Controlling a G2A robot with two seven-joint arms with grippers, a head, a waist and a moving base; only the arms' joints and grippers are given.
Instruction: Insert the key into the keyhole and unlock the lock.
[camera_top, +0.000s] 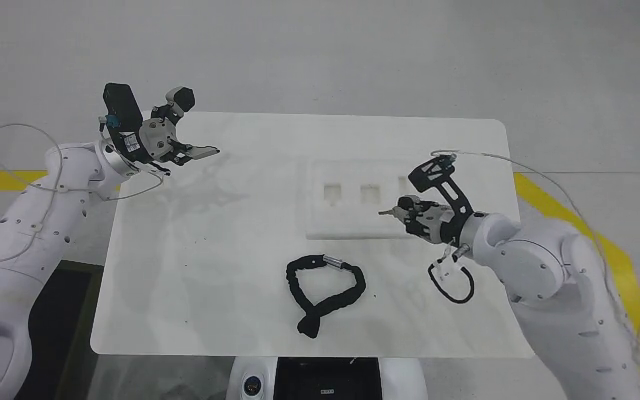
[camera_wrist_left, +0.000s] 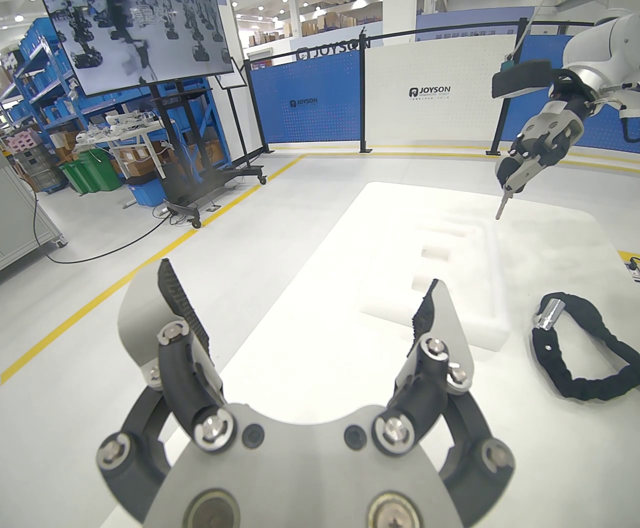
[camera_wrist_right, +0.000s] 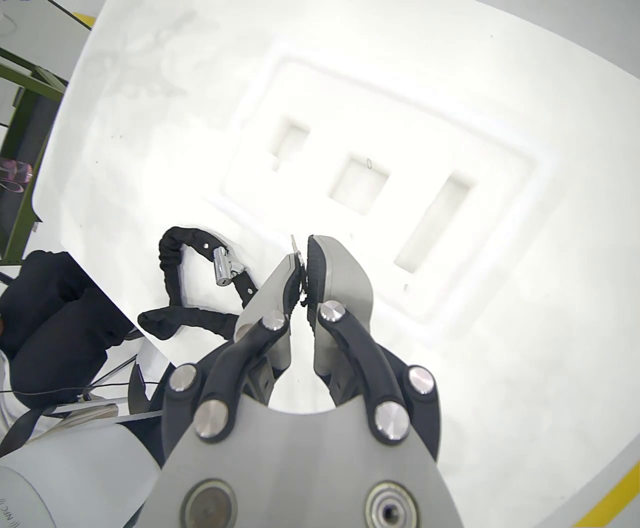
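From where I stand, the lock (camera_top: 325, 290) wears a black woven cloth sleeve, matt and slightly rough, ending in a glossy chromed metal cylinder (camera_wrist_left: 550, 313). The key (camera_wrist_left: 501, 205) is bare metal. The foam tray (camera_top: 345, 226), with 3 recesses, is white and matt. The table (camera_top: 200, 280) is smooth and white. The left gripper (camera_wrist_left: 300, 277) and right gripper (camera_wrist_right: 302, 260) have satin grey metal fingers with black ribbed rubber pads.

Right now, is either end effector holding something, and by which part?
The right end effector pinches the key by its head end, shaft sticking out. The left end effector holds nothing.
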